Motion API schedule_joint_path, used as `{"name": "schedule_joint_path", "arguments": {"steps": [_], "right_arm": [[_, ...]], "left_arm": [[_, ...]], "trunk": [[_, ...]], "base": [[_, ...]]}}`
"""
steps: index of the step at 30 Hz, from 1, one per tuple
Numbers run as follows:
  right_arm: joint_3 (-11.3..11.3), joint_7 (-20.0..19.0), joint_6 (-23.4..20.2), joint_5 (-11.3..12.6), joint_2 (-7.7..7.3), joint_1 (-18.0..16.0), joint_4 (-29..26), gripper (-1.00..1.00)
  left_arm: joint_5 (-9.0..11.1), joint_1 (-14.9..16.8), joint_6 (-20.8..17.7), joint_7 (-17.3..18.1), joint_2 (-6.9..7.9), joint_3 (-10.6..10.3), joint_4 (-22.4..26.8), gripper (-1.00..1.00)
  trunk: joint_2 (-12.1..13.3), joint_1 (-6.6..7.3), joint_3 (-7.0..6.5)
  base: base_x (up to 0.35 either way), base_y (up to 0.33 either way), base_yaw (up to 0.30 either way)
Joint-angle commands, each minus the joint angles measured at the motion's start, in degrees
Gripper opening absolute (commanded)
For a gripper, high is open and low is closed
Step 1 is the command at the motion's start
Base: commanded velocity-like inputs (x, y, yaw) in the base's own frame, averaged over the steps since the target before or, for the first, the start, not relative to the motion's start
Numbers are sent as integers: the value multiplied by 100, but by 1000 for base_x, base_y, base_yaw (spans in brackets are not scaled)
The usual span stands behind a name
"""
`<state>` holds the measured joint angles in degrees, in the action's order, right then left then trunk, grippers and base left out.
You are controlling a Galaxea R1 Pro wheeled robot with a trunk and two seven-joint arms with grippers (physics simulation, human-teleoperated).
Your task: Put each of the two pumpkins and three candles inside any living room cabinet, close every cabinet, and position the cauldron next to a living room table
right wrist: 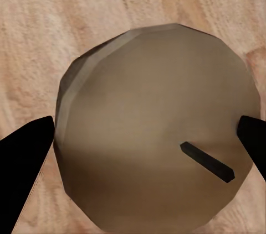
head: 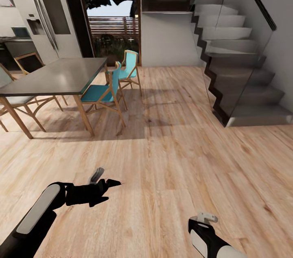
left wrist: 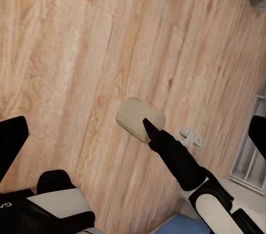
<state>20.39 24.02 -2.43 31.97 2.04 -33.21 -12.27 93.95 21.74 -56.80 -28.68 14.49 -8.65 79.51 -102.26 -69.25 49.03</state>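
Observation:
A tan candle (right wrist: 149,95) with a dark wick sits between the two black fingers (right wrist: 22,167) of my right gripper (right wrist: 141,151), which is shut on it above the wooden floor. In the left wrist view the same candle (left wrist: 140,119) shows as a pale stub at the tip of a black right finger (left wrist: 169,151). My left gripper (head: 106,180) hangs low at the left over bare floor, open and holding nothing. Its fingers (left wrist: 11,140) stand far apart at the edges of the left wrist view. My right arm (head: 205,237) is at the bottom of the head view.
A grey-topped dining table (head: 61,75) with teal-seated wooden chairs (head: 101,93) stands ahead on the left. A grey staircase (head: 240,83) with a glass side rises on the right. Between them, wooden floor (head: 171,127) runs to a doorway (head: 112,18).

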Motion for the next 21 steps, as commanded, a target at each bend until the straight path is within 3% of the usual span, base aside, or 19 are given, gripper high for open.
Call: {"name": "schedule_joint_path", "arguments": {"steps": [1,21], "right_arm": [[53,41,-26,22,-3,-5,-12,-100],[53,41,-22,20,-2,-4,-12,-100]], "left_arm": [[56,5,3,-59,7,-6,3,100],[58,5,3,-59,6,-5,3,100]], "trunk": [[-2,1,4],[-2,1,4]], "base": [[0,0,292],[0,0,292]]}}
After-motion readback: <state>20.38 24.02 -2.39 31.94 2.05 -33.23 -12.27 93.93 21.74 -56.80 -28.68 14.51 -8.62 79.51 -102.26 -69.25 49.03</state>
